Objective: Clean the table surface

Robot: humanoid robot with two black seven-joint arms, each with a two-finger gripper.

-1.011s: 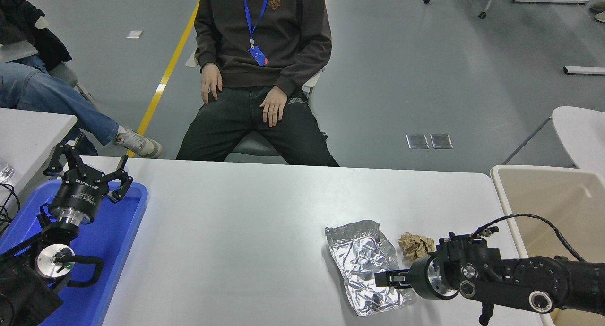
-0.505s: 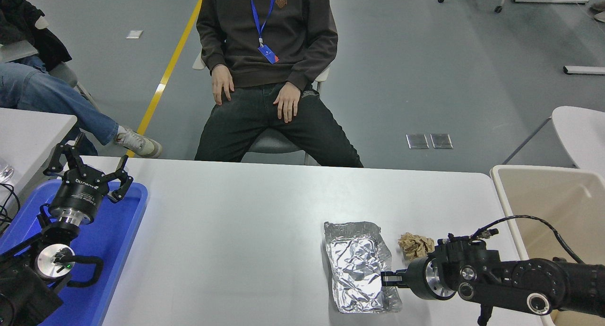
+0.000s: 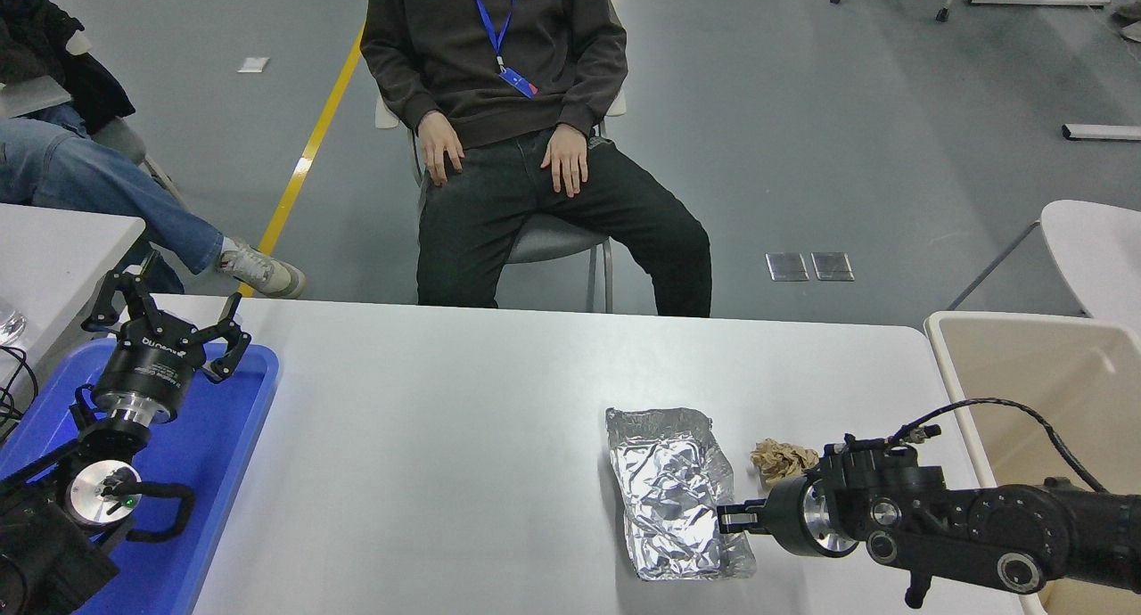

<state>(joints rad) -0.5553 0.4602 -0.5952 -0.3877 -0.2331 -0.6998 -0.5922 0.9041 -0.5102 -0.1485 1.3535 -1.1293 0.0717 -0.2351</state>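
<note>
Looks like the right gripper (image 3: pixel 733 519) is pinched onto the near-right edge of the crumpled foil sheet (image 3: pixel 670 490) on the table surface (image 3: pixel 446 437), so next it probably needs lifting toward the beige bin (image 3: pixel 1034 374) at right.

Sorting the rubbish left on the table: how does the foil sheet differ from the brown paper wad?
The foil sheet is silver, shiny and spread mostly flat; the brown paper wad is dull tan, far smaller and balled up. The right end effector is at the foil's edge; the wad lies apart. Both are crinkled and rest on the table surface.
</note>
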